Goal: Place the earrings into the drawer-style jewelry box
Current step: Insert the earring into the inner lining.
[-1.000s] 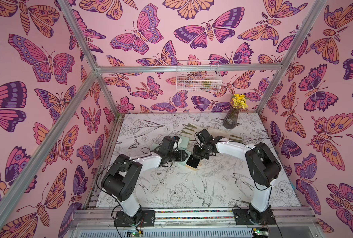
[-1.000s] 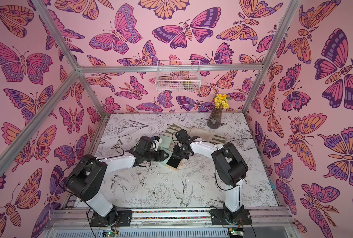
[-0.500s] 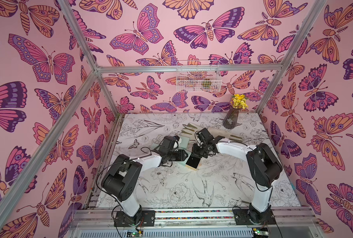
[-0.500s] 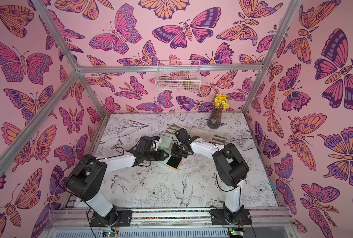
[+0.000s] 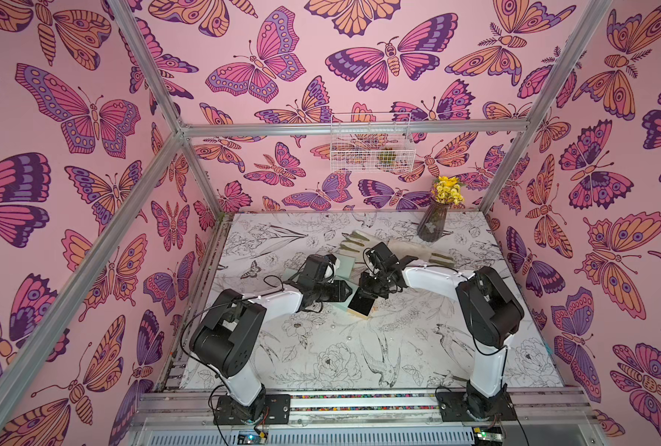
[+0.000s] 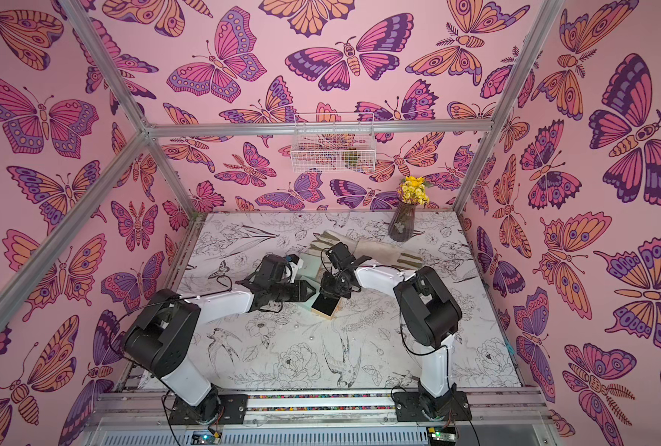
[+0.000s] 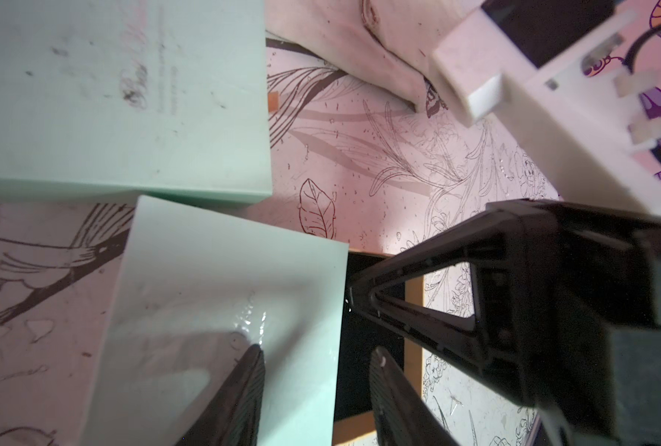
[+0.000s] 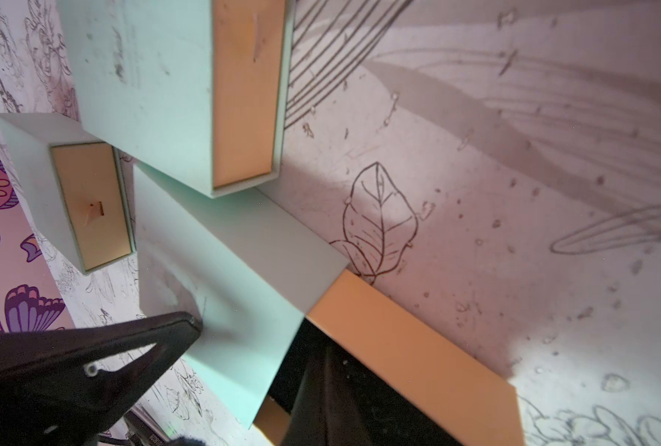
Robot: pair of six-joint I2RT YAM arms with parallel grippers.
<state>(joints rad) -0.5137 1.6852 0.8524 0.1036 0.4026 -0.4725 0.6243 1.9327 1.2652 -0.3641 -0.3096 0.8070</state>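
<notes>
The drawer-style jewelry box lies mid-table, its mint sleeve [image 7: 220,278] over a tan drawer [image 8: 406,347] pulled out to show the black lining [image 5: 361,306]. My left gripper [image 7: 315,359] is open. One finger [image 7: 249,382] presses on the sleeve's top and the other hangs over the lining. From the other side my right gripper [image 8: 323,353] reaches in, shut, its tip down inside the drawer [image 7: 350,293]. Tiny pale specks glint at that tip. I cannot tell whether they are the earrings or whether anything is pinched.
Two more mint boxes [image 8: 155,89] [image 8: 85,200] with tan fronts lie just behind the open one. Pale gloves [image 5: 417,251] lie further back, and a vase of yellow flowers [image 5: 433,224] stands at the back right. A wire basket [image 5: 369,143] hangs on the rear wall.
</notes>
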